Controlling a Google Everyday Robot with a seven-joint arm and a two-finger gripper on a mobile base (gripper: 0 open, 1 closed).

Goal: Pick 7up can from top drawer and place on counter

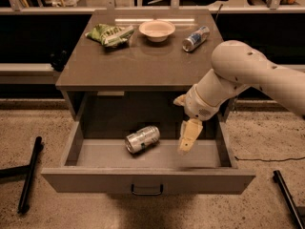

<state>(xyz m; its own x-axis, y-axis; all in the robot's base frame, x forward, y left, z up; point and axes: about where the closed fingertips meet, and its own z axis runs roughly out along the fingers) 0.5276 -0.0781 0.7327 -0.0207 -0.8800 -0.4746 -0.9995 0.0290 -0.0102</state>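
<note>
The silvery 7up can (142, 139) lies on its side in the open top drawer (147, 179), left of the middle. My gripper (187, 138) hangs over the drawer's right part, pointing down, a short way right of the can and not touching it. The counter (138, 61) is the grey-brown cabinet top above the drawer.
On the counter stand a green snack bag (110, 34), a pale bowl (157, 29) and a blue-and-silver can (195, 38) lying on its side. Black stand legs lie on the floor at left (29, 173) and right (288, 197). My arm (248, 75) reaches in from the right.
</note>
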